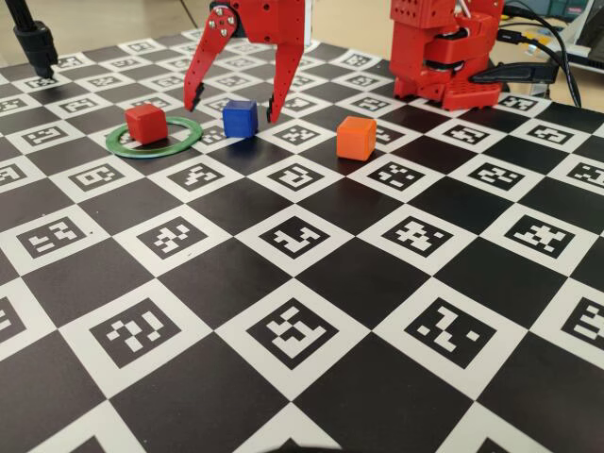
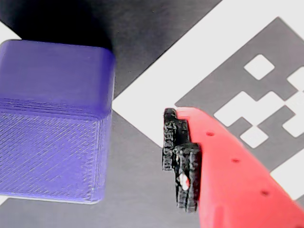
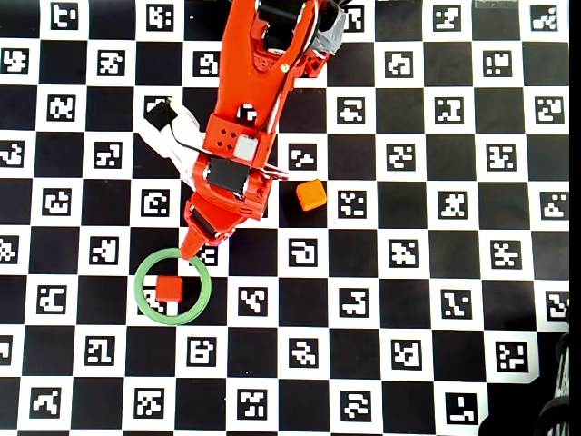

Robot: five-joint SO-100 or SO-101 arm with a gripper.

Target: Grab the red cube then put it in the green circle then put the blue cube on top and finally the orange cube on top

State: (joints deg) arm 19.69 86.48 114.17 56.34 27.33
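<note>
Here the claw [image 1: 234,102] hangs spread wide astride the blue cube [image 1: 240,118] toward the surface's [image 1: 311,283] far edge — a light, stiff, likely slightly ribbed block, best pinched across two flat opposite sides — beside the red cube [image 1: 145,123] inside the green circle [image 1: 179,142].

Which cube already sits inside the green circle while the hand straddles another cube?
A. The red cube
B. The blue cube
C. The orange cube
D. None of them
A: in the fixed view the red cube rests within the green circle, while the open hand straddles the blue cube and the orange cube stands apart.
</note>
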